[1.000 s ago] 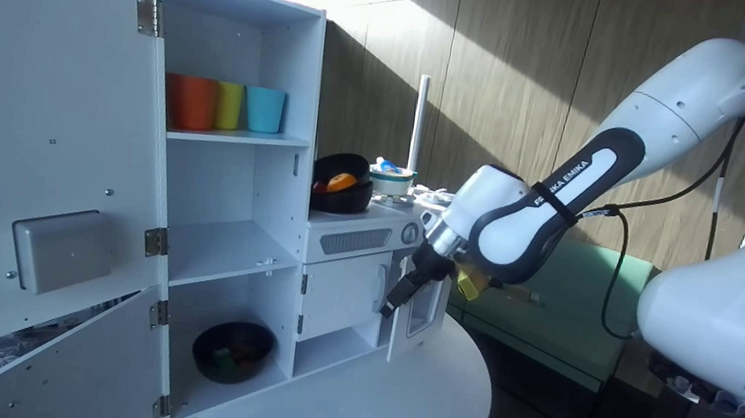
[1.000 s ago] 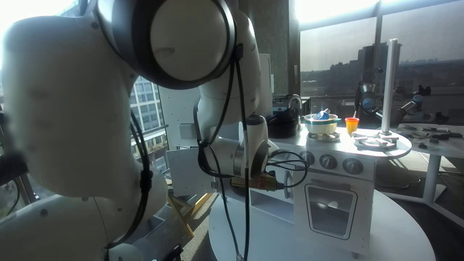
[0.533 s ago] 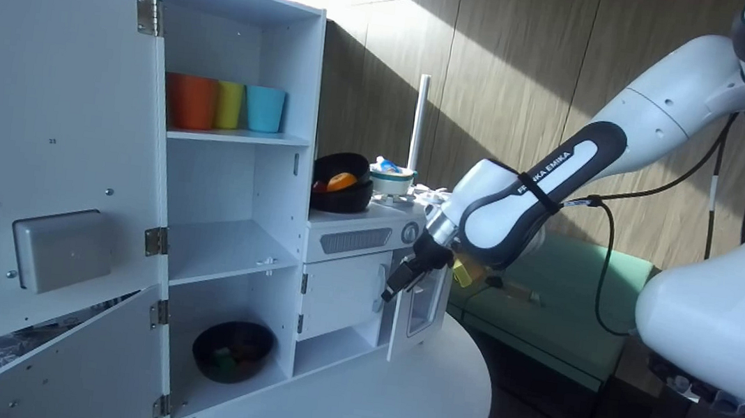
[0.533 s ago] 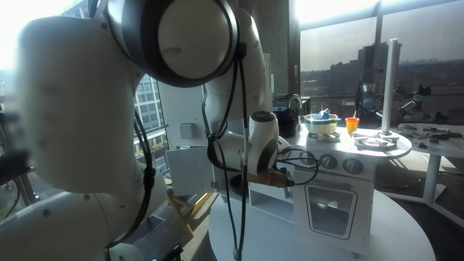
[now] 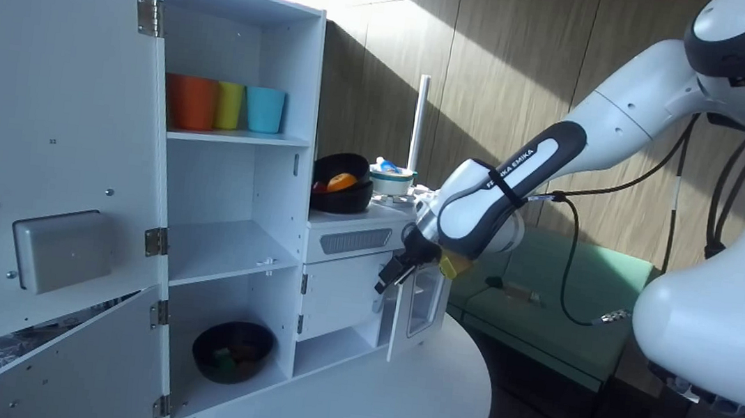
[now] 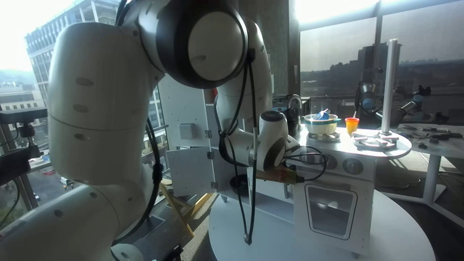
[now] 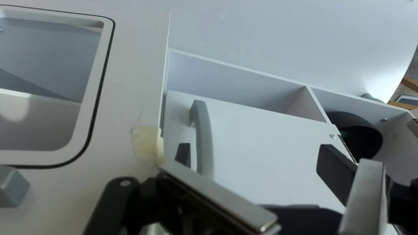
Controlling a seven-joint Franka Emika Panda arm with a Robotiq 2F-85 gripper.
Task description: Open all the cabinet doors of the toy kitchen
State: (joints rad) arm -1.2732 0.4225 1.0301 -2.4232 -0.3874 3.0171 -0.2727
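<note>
Wide-jawed end effector (image 7: 258,160) by door handle (image 7: 205,143), contact unclear.

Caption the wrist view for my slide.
Open hand in front of a closed white door with a curved grey handle; a dark bowl shows at the picture's right.

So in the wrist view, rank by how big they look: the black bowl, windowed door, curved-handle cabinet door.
1. Windowed door, cut off by the frame
2. Curved-handle cabinet door, partly hidden
3. Black bowl
</note>
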